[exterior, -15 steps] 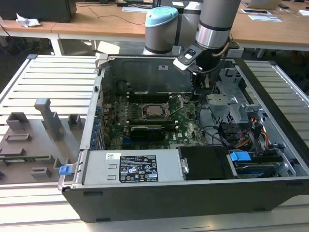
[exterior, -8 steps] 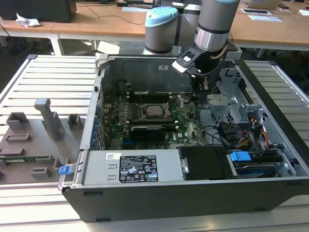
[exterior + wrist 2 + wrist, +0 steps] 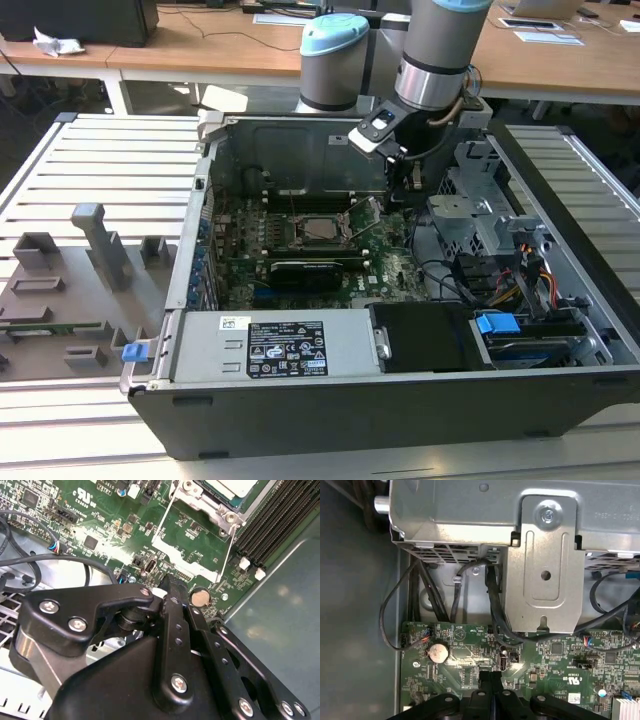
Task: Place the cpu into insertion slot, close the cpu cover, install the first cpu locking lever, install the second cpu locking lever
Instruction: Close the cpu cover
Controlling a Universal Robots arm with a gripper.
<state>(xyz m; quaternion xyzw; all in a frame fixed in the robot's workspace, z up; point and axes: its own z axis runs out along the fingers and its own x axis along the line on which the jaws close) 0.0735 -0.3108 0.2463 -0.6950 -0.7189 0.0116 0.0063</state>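
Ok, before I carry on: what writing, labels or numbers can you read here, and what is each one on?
No text can be quoted with confidence.
White label on the power supply, exterior view: print and symbols, too small to read.
Small label beside it: too small.
Motherboard lettering, in both wrist views: too small.
Stamped characters on the metal cage, first wrist view: too faint.

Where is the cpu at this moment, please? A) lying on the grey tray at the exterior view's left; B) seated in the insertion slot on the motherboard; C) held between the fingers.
B: in the exterior view the cpu shows its pale face inside the insertion slot, well apart from the gripper.
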